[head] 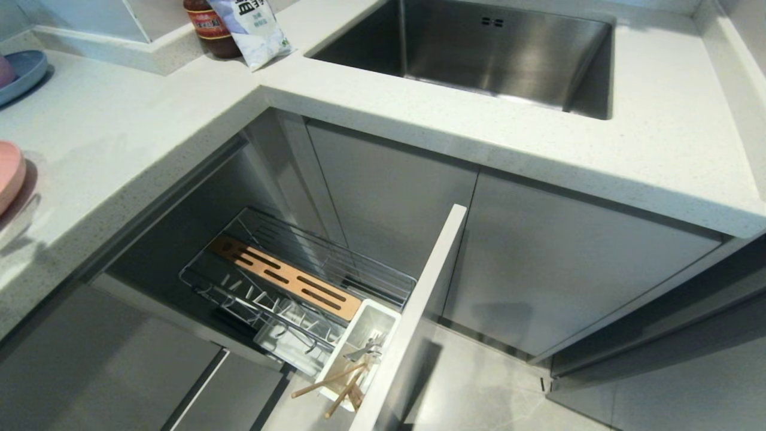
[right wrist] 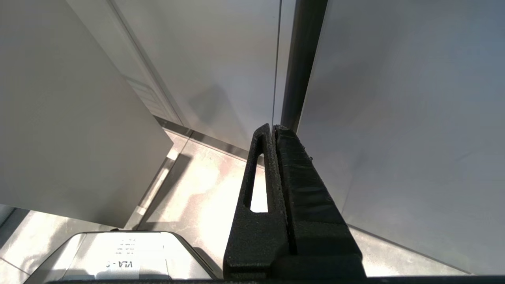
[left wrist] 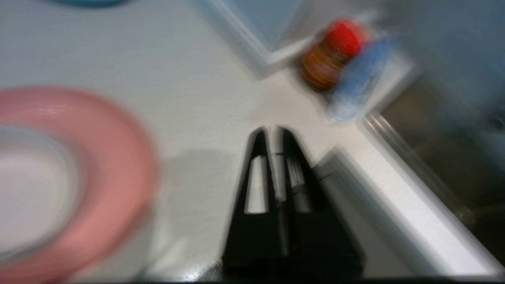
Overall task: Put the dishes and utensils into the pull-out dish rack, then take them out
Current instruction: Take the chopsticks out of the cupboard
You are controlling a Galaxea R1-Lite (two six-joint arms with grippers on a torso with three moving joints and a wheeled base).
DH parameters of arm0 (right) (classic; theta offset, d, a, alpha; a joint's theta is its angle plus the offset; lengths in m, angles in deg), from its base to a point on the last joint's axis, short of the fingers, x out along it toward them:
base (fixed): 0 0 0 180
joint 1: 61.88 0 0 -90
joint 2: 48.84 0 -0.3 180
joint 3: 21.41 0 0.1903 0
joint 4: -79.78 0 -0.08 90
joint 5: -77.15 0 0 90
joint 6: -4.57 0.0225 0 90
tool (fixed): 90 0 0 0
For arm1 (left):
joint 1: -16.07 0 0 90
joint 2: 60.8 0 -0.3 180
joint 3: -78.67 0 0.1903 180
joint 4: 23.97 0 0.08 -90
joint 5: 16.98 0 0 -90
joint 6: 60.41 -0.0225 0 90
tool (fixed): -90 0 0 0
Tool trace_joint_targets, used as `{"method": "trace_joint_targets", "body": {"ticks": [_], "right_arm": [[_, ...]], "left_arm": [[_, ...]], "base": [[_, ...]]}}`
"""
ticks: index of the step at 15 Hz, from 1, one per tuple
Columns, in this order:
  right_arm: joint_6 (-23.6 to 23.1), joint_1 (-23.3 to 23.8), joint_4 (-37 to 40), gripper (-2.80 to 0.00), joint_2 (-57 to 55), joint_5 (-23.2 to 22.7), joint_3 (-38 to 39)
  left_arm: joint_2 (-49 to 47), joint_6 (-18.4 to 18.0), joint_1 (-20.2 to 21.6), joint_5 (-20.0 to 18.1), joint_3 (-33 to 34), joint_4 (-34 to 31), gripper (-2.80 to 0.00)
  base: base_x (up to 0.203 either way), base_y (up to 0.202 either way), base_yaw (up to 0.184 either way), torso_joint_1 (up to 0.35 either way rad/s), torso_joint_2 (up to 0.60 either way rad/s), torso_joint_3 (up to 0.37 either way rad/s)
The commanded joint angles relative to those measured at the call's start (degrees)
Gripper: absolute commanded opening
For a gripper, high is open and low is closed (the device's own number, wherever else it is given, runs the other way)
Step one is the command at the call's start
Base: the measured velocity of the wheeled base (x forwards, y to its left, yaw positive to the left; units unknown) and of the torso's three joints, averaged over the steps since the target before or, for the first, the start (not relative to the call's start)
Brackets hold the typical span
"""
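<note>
Left tool [left wrist: 272, 136] hovers over the counter [left wrist: 205, 79], fingers pinched narrow and empty. The pink plate [left wrist: 118, 165] lies flat to one side of it in the left wrist view, near but apart, with the off-white bowl [left wrist: 23, 189] sitting in its middle. Round pieces, so no long axis to line up; the near rim of the plate is the closest edge to the tool. In the head view the plate [head: 9, 173] shows only as a sliver at the left edge of the counter, so the left arm is clearly the nearer one.

Right tool [right wrist: 273, 130] is parked low beside grey cabinet doors [right wrist: 394, 118], fingers pressed together, nothing held.

Pull-out dish rack [head: 287, 281] is drawn out below the counter. Wire slots and the wooden strip [head: 287, 276] hold no dishes. White cutlery box [head: 359, 353] at the front panel [head: 419, 311] holds the chopsticks [head: 335, 386], leaning out over its near edge, and silver cutlery [head: 368, 348].

Judgement: utensils loaded, dishes not yet. The tool would need to spread its fingers before taking the bowl or plate rim.

Blue plate [head: 24, 72], sauce jar [head: 209, 30] and a white bag [head: 254, 30] stand further back; sink [head: 479, 54] to the right.
</note>
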Motion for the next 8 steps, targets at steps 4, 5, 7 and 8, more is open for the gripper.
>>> {"method": "trace_joint_targets", "body": {"ticks": [4, 5, 7, 8], "right_arm": [[0.0, 0.0, 0.0, -2.80, 0.1, 0.0, 0.1], [0.1, 0.0, 0.0, -2.80, 0.1, 0.0, 0.1], [0.1, 0.0, 0.0, -2.80, 0.1, 0.0, 0.1], [0.1, 0.0, 0.0, -2.80, 0.1, 0.0, 0.1]], "left_arm": [[6.5, 3.6, -24.5, 13.3, 8.9, 11.0, -2.80], [6.8, 4.0, -27.7, 14.4, 9.7, 11.5, -2.80], [6.7, 5.0, -33.2, 15.4, 10.1, 8.8, -2.80], [6.3, 5.9, -36.1, 15.5, 9.7, 5.8, -2.80]], "base": [[0.000, 0.000, 0.000, 0.000, 0.00, 0.000], [0.000, 0.000, 0.000, 0.000, 0.00, 0.000], [0.000, 0.000, 0.000, 0.000, 0.00, 0.000], [0.000, 0.000, 0.000, 0.000, 0.00, 0.000]]}}
